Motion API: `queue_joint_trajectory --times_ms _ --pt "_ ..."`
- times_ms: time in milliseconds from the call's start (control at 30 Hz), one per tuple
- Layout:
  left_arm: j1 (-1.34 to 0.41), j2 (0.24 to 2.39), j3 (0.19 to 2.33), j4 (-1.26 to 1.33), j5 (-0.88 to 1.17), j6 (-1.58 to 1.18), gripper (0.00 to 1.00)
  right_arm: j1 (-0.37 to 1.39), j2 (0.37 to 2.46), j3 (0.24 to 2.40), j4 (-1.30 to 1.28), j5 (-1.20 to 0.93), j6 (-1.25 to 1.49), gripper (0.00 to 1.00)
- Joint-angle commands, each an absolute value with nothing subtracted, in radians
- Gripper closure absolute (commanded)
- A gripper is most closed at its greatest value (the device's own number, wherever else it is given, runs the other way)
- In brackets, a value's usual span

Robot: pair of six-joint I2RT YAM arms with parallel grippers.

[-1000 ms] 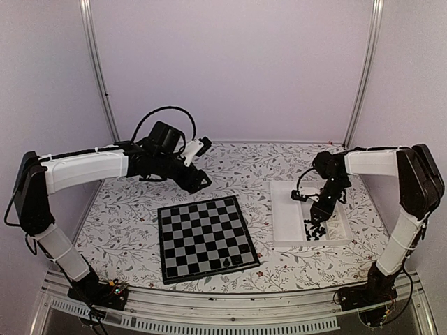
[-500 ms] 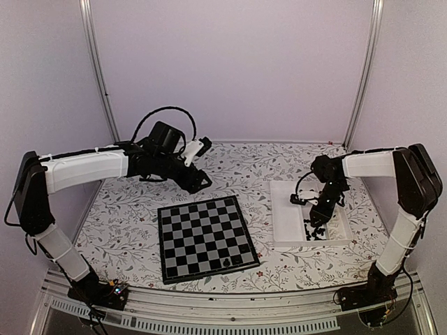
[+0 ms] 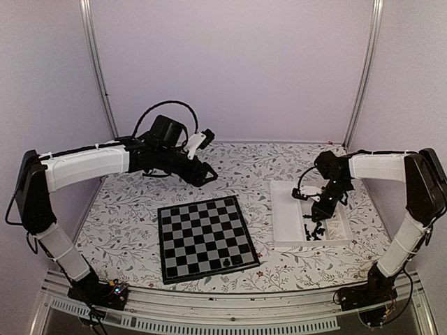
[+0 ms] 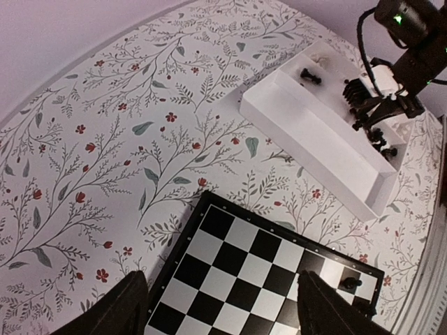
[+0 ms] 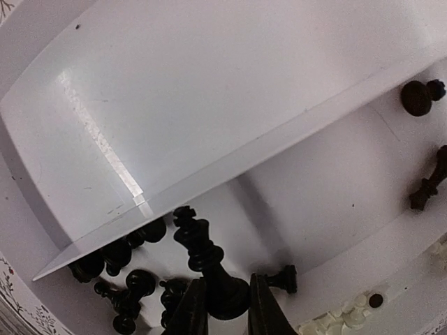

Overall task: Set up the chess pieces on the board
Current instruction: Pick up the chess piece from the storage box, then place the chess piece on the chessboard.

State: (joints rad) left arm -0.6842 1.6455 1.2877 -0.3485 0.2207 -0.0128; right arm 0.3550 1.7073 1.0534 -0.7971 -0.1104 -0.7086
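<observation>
Floral cloth is seen spread across the table [image 3: 258, 174], with plain lilac walls [image 3: 230, 70] behind. Over on the left, the left gripper [image 3: 204, 174] is held above the cloth just past the far edge of the board [image 3: 202, 234]. From its wrist view the fingers [image 4: 126, 310] are shown spread well apart, and nothing is carried between them.

The board is laid flat in the middle of the table, turned slightly askew. Two black pieces are stood upright on it, close to the near right corner.

Further right, the white tray [image 3: 286, 216] is set on the cloth, well apart from the board. A heap of black chess pieces [image 3: 314, 230] is gathered at the near end of its middle compartment, most of them tipped over. Two more dark pieces are scattered farther along the same compartment.

Above that heap the right gripper [image 3: 323, 208] is pointed down into the tray. In the right wrist view its jaws are pressed in on the base of a crowned black piece [image 5: 202, 244], which is held tilted just above the others. A few cream pieces [image 5: 335, 317] are glimpsed at the lower edge of that view; which compartment they lie in cannot be told.
</observation>
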Motion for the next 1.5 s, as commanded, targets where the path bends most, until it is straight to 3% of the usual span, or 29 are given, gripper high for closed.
queue_joint_trajectory --times_ms 0,367,633,1200,1467 --pt "-0.726 1.686 1.345 -0.292 0.284 -0.095 0.25 0.334 1.583 1.074 -0.782 -0.168 -0.664 0.91" --pt "-0.852 1.843 1.417 -0.018 0.409 -0.392 0.34 0.33 1.436 1.119 -0.737 -0.561 -0.595 0.9" --pt "-0.928 1.949 1.534 0.04 0.489 -0.381 0.34 0.331 1.484 1.191 -0.803 -0.819 -0.631 0.89" --pt "-0.97 2.103 1.719 -0.056 0.528 -0.384 0.43 0.367 1.508 1.183 -0.826 -0.801 -0.65 0.88" --pt "-0.97 2.124 1.731 -0.056 0.549 -0.394 0.6 0.372 1.508 1.177 -0.823 -0.81 -0.649 0.88"
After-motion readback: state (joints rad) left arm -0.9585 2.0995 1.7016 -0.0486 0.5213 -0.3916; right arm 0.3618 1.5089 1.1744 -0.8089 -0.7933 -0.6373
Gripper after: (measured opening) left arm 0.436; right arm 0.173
